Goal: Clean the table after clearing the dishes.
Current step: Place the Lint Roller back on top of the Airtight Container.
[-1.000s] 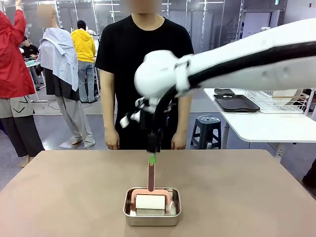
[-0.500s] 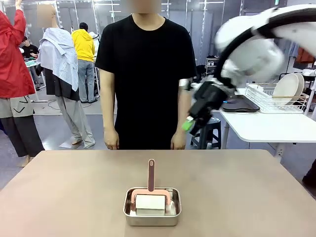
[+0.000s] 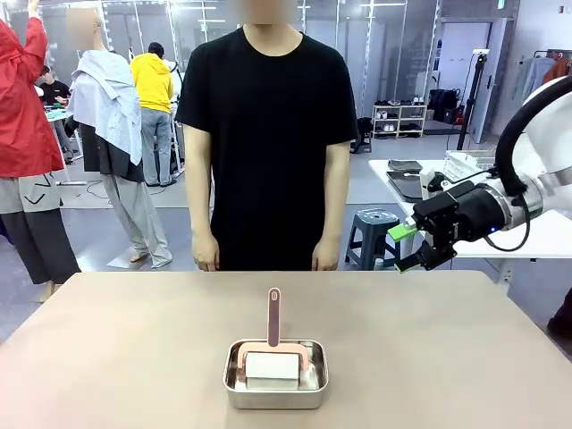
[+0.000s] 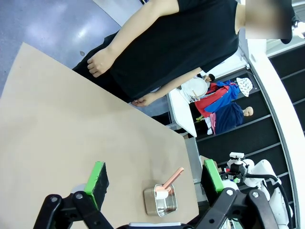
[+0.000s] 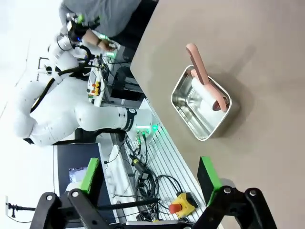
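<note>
The beige table (image 3: 107, 349) carries a small steel pan (image 3: 275, 375) near its front middle. A white roller with a pink handle (image 3: 273, 317) rests in the pan, handle pointing toward the person. My right gripper (image 3: 405, 248) hovers open and empty off the table's far right corner, well away from the pan. In the right wrist view that gripper (image 5: 148, 176) looks across at the pan (image 5: 200, 107). My left gripper (image 4: 155, 175) is open and empty high above the table (image 4: 71, 143), with the pan (image 4: 161, 201) far below. A white plate (image 4: 194, 87) stands in a rack on the side table.
A person in a black T-shirt (image 3: 268, 134) stands at the far edge, hands hanging down. A white side table (image 3: 483, 237) with a dark tray (image 3: 407, 183) and a wire rack (image 3: 469, 165) stands right of the table. A stool (image 3: 375, 234) sits beside it.
My right gripper has left the top of the roller's handle and swung away to the right, ending beside the table's far right corner. The roller and pan have stayed put.
</note>
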